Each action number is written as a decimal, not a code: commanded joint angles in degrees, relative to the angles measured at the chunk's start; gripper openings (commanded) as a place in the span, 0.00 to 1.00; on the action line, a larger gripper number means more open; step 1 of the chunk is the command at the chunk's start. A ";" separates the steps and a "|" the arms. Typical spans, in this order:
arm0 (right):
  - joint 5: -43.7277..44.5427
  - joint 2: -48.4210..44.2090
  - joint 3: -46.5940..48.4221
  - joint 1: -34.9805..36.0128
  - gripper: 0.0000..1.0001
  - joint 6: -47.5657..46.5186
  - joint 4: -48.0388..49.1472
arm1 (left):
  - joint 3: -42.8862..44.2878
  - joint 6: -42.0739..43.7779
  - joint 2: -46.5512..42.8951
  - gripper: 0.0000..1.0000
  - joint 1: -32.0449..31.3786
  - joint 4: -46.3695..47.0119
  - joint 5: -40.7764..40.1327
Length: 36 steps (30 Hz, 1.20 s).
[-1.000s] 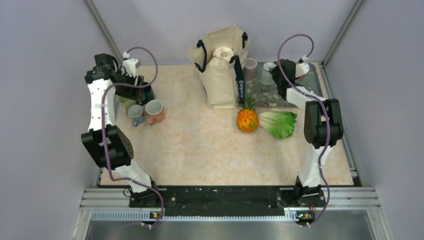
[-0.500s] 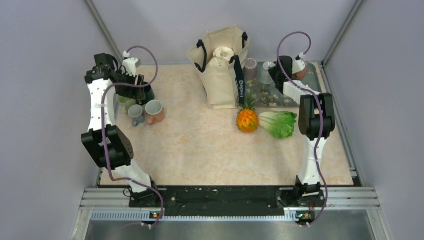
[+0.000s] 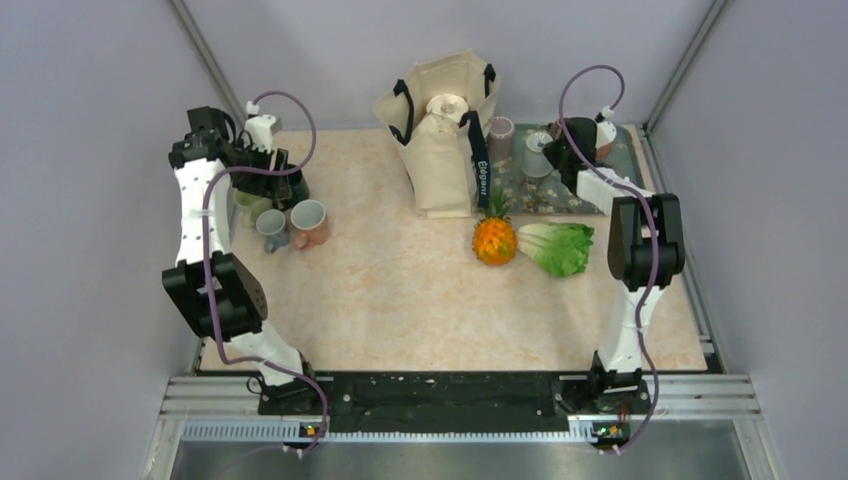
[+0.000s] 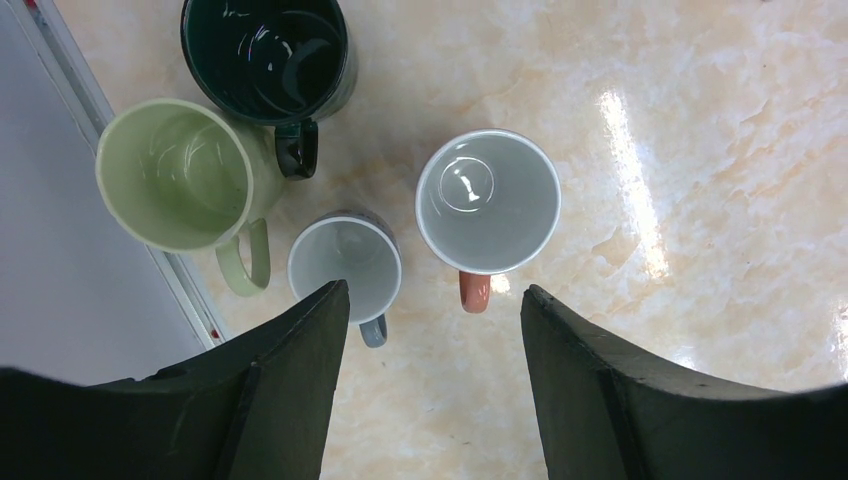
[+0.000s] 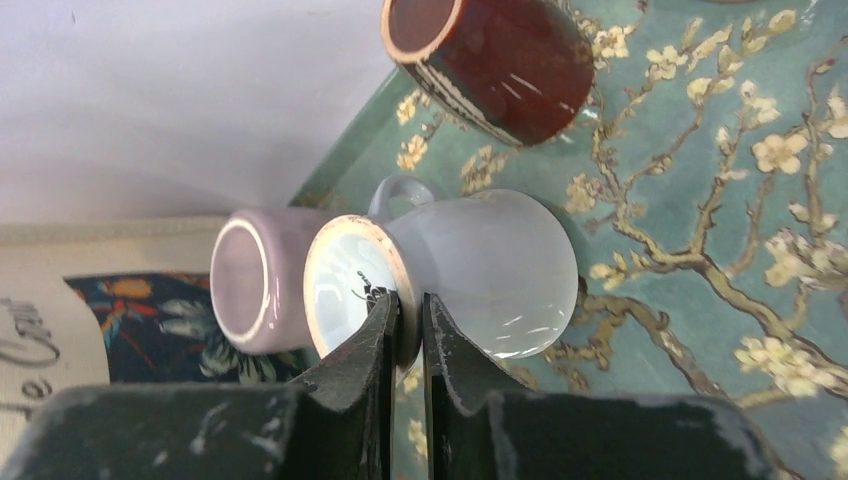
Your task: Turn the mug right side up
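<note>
- Grasp is the step in hand: the right gripper (image 5: 408,312) is clenched on the brown-edged base of the pale white, upside-down ceramic mug (image 5: 485,270). One finger looks to be over the base and the other outside the wall.
- The mug is over the teal blossom-patterned tray (image 5: 720,300), which lies at about 1 o'clock on the table in the overhead view. In the wrist view a lilac ceramic mug (image 5: 250,285) is just beside it at its 9 o'clock, and a glossy brown ceramic mug (image 5: 500,60) is at its 12 o'clock.
- In the wrist view the white mug's base points to 9 o'clock and its mouth to 3 o'clock, toward the tray. I cannot tell whether the mouth rests on the tray or hangs just clear of it.
- The left gripper (image 4: 432,300) hovers with its jaws released, holding nothing, at about 10 o'clock on the table.
- Below it stand four mouth-up mugs: a dark green glazed mug (image 4: 265,50), a light green mug (image 4: 175,170), a small grey-blue mug (image 4: 345,270) and a white-lined mug with an orange handle (image 4: 488,200).
- Next move, as I judge it: lift a little, roll the wrist until the mouth faces up, then lower the base flat onto a bare patch of tray.
- That calls for a firm pinch, since a glazed mug held by the edge of its base may swing or slip. It also needs room away from the lilac mug.
</note>
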 commanded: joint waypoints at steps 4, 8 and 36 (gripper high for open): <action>-6.21 -7.28 -3.56 -0.43 0.00 -15.65 -3.36 | -0.43 -0.25 -3.95 0.69 -0.25 1.33 1.98; -6.84 -10.54 -6.69 0.30 0.00 -24.04 -2.10 | -0.44 -0.84 -3.83 0.69 -0.40 1.44 2.24; -12.45 -25.48 -25.50 9.36 0.00 -62.78 8.03 | -2.06 -5.40 -2.52 0.69 -16.52 1.64 4.45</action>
